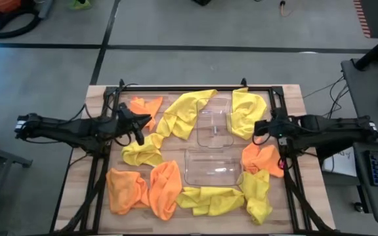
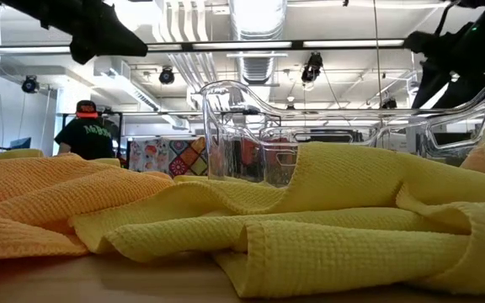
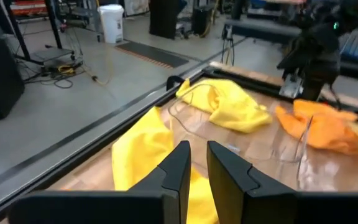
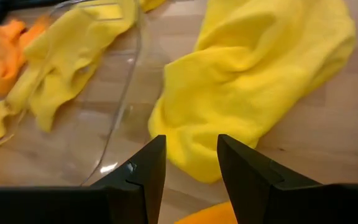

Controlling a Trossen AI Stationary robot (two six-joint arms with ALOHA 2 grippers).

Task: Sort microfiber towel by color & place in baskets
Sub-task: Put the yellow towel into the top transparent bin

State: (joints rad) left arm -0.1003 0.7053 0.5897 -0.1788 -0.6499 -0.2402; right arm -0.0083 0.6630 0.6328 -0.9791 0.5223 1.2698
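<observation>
Yellow and orange microfiber towels lie crumpled on the wooden table in a ring around two clear baskets, the far basket (image 1: 199,128) and the near basket (image 1: 188,168). Yellow towels (image 1: 186,113) (image 1: 247,113) drape against the far basket's walls. Orange towels (image 1: 125,189) (image 1: 262,159) lie at the near left and at the right. My left gripper (image 3: 197,146) hovers above the left side (image 1: 139,134), with only a narrow gap between its fingers and nothing in it. My right gripper (image 4: 191,140) hangs open over the right side (image 1: 260,130), above a yellow towel (image 4: 253,81).
A black frame (image 1: 176,87) runs around the tabletop. More towels lie along the near edge, yellow (image 1: 209,200) and orange (image 1: 165,189). In the low view a yellow towel (image 2: 310,219) fills the foreground. A person (image 2: 87,135) stands far back in the room.
</observation>
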